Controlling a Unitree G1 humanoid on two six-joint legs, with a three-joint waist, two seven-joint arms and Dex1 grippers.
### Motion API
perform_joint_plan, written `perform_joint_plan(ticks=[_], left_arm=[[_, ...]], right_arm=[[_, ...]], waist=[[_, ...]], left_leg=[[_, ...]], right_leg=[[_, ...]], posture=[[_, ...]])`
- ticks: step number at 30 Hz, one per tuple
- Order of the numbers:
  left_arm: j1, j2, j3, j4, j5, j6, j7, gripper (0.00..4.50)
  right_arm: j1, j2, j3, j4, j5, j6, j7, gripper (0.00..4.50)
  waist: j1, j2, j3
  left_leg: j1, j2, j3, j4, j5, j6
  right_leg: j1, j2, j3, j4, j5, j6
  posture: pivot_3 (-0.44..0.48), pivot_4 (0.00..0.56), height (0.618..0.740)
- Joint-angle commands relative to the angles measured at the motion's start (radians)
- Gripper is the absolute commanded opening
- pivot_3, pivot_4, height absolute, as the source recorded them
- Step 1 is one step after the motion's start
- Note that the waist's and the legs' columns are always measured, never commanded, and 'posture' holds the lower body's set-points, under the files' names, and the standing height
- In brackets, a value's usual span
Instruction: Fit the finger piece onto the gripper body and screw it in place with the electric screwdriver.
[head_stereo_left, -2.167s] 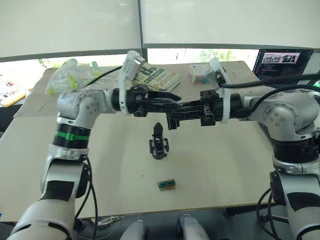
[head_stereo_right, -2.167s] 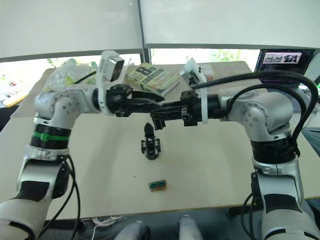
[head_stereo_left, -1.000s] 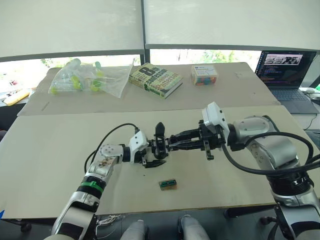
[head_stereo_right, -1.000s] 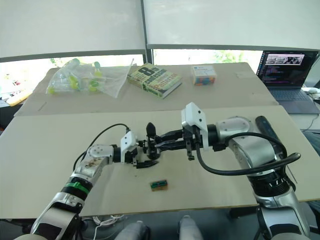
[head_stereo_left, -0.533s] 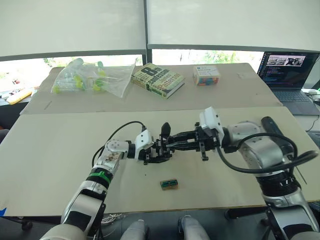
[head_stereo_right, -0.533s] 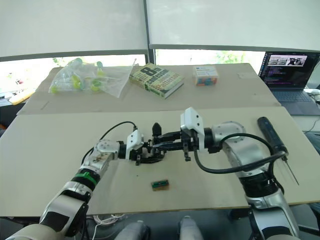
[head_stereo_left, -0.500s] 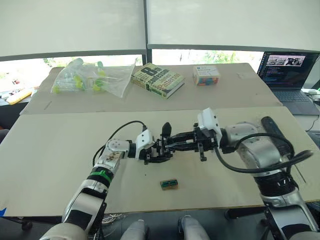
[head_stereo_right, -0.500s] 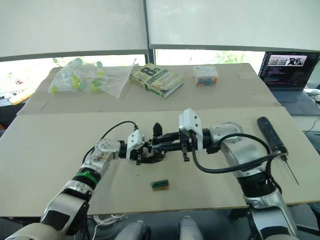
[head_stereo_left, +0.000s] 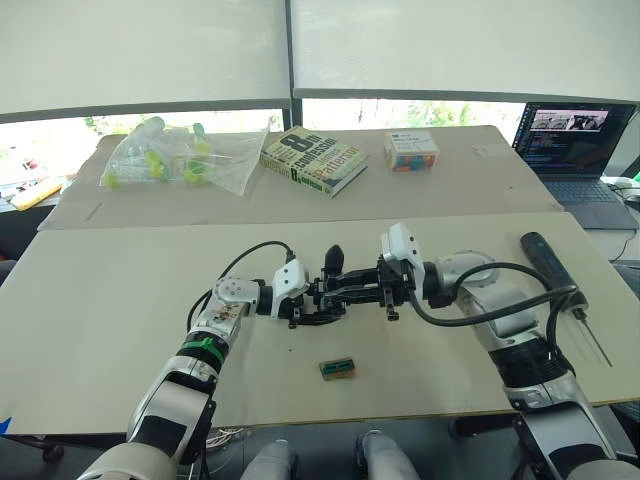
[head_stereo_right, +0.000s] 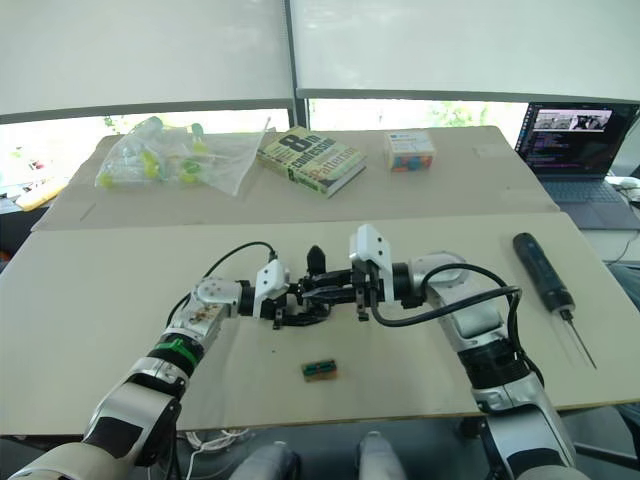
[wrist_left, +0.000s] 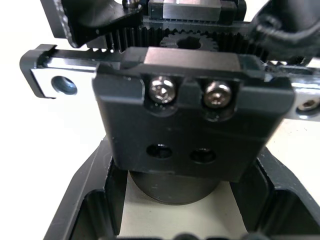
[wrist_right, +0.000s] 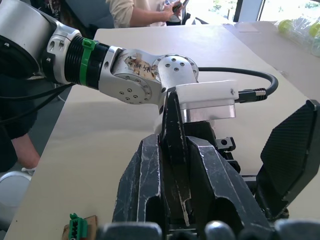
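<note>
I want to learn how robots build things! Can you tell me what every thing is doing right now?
finger piece: pinched upright in the right gripper
gripper body: held by the left gripper, two screws in
electric screwdriver: lying on the table, untouched
left gripper: closed on the gripper body
right gripper: closed on the finger piece
laptop: open, screen on
book: closed, lying flat

Gripper body (wrist_left: 192, 120) – matt black, shiny metal screws; finger piece (wrist_right: 175, 145) – scuffed black plastic.
</note>
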Motion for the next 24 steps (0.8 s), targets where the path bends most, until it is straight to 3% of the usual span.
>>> perform_joint_plan(ticks=[1,12,24], left_arm=[[0.001,-0.006,0.000,-0.013,0.015,-0.014,0.008,2.32],[0.009,-0.005,0.000,-0.028,0.013,-0.008,0.009,2.32],[0.005,-0.005,0.000,-0.030,0.013,-0.008,0.008,2.32]], right_arm=[[-0.030,0.003,-0.012,-0.017,0.012,0.013,0.009,0.30],[-0.074,-0.003,-0.046,-0.064,0.069,0.108,0.010,0.30],[-0.048,0.014,0.011,0.005,-0.006,0.095,-0.007,0.30]], waist=[[0.000,0.000,0.000],[0.000,0.000,0.000],[0.000,0.000,0.000]], left_leg=[[0.000,0.000,0.000,0.000,0.000,0.000],[0.000,0.000,0.000,0.000,0.000,0.000],[0.000,0.000,0.000,0.000,0.000,0.000]], right_leg=[[0.000,0.000,0.000,0.000,0.000,0.000],[0.000,0.000,0.000,0.000,0.000,0.000],[0.000,0.000,0.000,0.000,0.000,0.000]], posture=[[0.000,0.150,0.740],[0.000,0.150,0.740],[0.000,0.150,0.740]])
